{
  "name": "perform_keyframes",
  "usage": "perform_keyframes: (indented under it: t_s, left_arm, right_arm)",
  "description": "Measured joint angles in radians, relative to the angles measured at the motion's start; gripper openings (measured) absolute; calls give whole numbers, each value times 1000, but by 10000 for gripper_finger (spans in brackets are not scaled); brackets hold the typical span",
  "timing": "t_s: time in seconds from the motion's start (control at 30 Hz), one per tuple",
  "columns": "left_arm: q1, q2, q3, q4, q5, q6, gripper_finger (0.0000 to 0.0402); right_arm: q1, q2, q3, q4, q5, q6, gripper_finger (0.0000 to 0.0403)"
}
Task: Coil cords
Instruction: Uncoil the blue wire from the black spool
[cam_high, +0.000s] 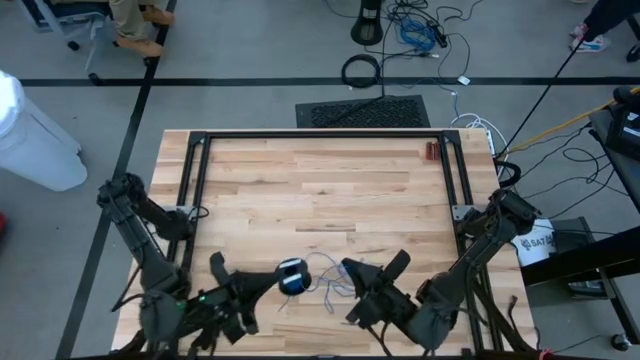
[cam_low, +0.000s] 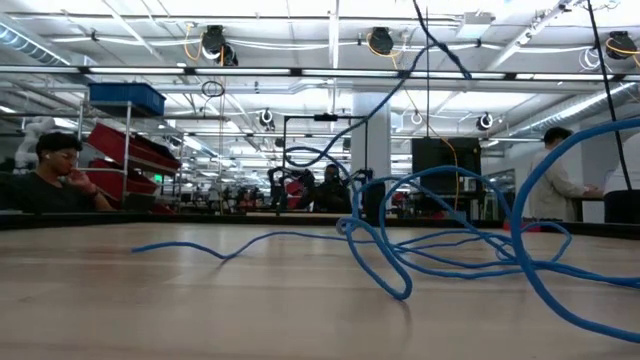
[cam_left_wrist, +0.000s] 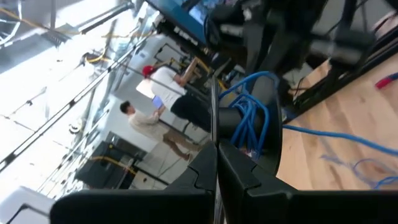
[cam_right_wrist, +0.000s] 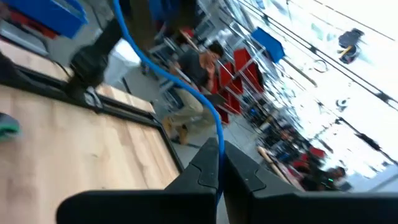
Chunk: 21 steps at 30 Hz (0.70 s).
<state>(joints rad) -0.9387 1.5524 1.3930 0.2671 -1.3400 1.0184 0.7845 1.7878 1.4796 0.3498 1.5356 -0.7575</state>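
Down at the near edge of the pale butcher-block wooden table (cam_high: 320, 190), both dark arms are bent in toward each other. The left gripper (cam_high: 282, 277) has its two dark fingers (cam_left_wrist: 205, 168) pressed together on the thin rim of a black spool, and just at its tip thin blue cord is wound on the core of that spool, which has pale strips on its side. The right gripper (cam_high: 347, 269) sits a little apart from that spool, its fingers (cam_right_wrist: 211, 163) likewise closed tight, with a strand of the blue cord running up from between them. Between the two grippers the loose remainder of the cord lies in untidy loops on the wood. From table height those loops rise and sprawl across the boards, one end trailing off flat to the side. A small red object (cam_high: 432, 151) lies well away near the far right corner of the black metal frame (cam_high: 320, 134).
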Motion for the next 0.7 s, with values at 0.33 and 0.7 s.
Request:
perform_keyframes:
  t_s: [0.33,0.7]
  left_arm:
    - [-98,0,0,109,6,91,8]
    - [-117,-1,0,331,263,147,8]
  right_arm:
    - [-36,0,0,-156,12,103,0]
    - [-106,1,0,-720,-167,690,0]
